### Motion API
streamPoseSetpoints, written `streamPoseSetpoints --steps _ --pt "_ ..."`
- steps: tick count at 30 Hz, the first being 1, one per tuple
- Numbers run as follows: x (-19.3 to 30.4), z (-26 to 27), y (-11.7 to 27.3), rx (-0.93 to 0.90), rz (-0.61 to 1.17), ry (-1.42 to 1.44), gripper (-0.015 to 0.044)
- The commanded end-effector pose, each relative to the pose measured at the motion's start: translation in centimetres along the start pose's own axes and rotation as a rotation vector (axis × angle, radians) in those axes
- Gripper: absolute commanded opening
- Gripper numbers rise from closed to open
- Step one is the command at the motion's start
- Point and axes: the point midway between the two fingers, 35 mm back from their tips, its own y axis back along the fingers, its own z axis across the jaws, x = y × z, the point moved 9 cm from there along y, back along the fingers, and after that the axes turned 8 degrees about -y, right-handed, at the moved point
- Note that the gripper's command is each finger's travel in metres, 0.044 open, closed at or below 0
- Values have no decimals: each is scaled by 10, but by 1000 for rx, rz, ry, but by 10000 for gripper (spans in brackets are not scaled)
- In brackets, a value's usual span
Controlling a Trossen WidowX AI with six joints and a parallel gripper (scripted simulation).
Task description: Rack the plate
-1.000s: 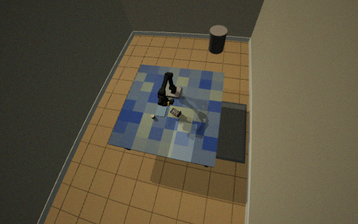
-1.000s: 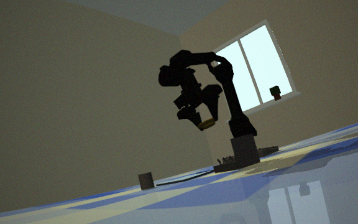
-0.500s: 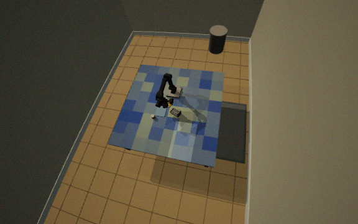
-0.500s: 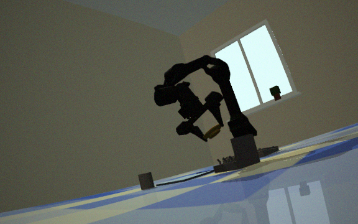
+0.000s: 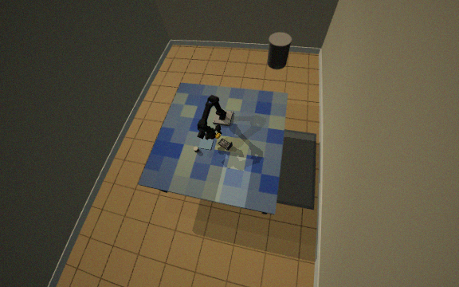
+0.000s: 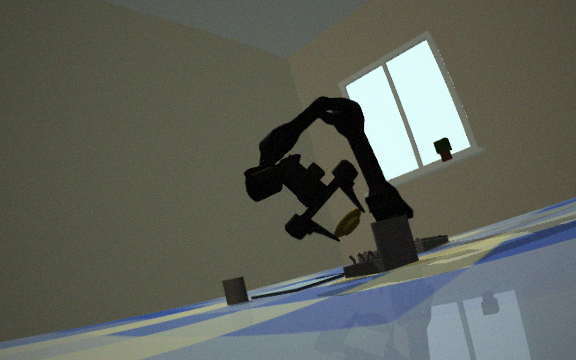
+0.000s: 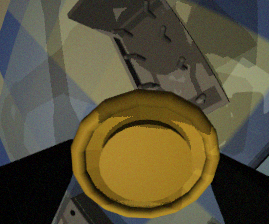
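Observation:
The yellow round plate (image 5: 217,135) (image 6: 347,223) (image 7: 145,167) is held in the air, tilted. My gripper (image 6: 351,226) (image 7: 145,153) is shut on it, with one finger at each side of its rim. The dish rack (image 5: 225,143) (image 6: 363,270) (image 7: 216,98) is a small grey tray with several short upright pegs. It stands on the table, lower than the plate and apart from it. In the wrist view the rack lies beyond the plate's upper rim, turned at a slant, and the plate may hide its near end.
A flat light-blue panel (image 5: 205,144) (image 6: 295,288) lies beside the rack. A small cylinder (image 5: 196,149) (image 6: 235,291) stands past the panel. The arm's base plate (image 5: 223,118) is behind the rack. All are on the blue patchwork table (image 5: 162,143).

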Motion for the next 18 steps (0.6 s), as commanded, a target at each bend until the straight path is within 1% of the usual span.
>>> streamPoseSetpoints --steps 1,18 --pt "3 -7 -5 -49 -33 78 0" --pt "22 -35 -26 -207 -250 422 0"
